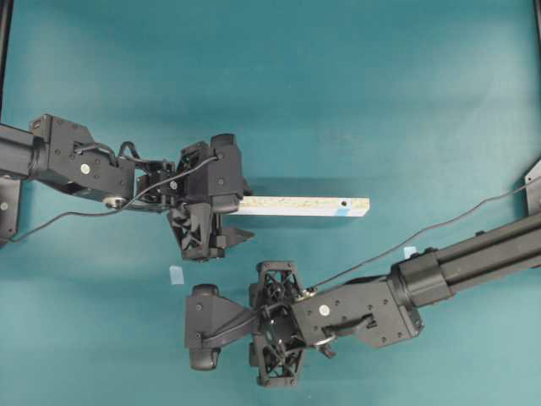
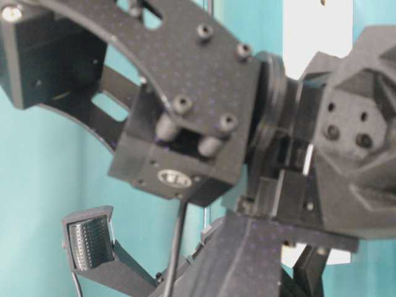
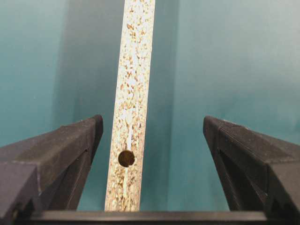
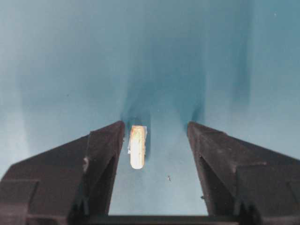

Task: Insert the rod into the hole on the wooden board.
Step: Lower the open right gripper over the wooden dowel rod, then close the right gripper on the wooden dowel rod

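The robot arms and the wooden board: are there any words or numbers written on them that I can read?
No words, labels or numbers can be read in any view.
Round badge on the arm housing in the table-level view: too blurred to read.
Wooden board: only speckles, a dark hole and a blue mark, no writing.
Rod: plain, no marking.
Pale-blue tape square: blank.

No readable text or labels, perhaps owing to blur.
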Available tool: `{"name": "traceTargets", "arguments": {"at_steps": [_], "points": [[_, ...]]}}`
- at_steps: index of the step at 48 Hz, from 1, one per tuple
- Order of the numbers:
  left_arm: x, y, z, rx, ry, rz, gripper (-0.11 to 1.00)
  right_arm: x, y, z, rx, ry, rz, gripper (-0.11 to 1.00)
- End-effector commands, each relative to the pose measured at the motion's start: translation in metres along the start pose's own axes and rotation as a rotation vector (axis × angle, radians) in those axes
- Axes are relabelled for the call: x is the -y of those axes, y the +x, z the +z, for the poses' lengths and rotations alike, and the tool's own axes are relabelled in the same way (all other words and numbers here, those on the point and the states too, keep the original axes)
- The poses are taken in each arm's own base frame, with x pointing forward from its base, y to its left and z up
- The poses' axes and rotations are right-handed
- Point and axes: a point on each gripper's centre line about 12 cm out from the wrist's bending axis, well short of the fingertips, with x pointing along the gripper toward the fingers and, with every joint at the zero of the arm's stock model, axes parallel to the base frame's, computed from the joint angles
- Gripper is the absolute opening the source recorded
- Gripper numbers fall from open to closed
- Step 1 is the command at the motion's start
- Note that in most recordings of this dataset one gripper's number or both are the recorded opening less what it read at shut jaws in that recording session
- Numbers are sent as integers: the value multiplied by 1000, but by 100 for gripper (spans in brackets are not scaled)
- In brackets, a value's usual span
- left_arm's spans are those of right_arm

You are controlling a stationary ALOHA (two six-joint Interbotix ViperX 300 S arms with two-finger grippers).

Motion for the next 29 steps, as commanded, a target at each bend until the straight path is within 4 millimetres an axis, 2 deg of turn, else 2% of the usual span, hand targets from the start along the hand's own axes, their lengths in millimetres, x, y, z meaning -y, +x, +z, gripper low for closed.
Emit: {"name": "traceTargets", "arguments": {"at_steps": [1, 12, 23, 29], "points": [[3, -3, 10, 32, -2, -7, 100, -9, -15, 11, 46, -2, 29, 60], [3, -3, 9, 30, -1, -8, 100, -10, -13, 9, 37, -1, 28, 57], [3, -3, 9, 30, -2, -7, 100, -13, -13, 7, 36, -6, 30, 34], [3, -3, 10, 32, -2, -7, 100, -13, -13, 7, 37, -6, 32, 32]]}}
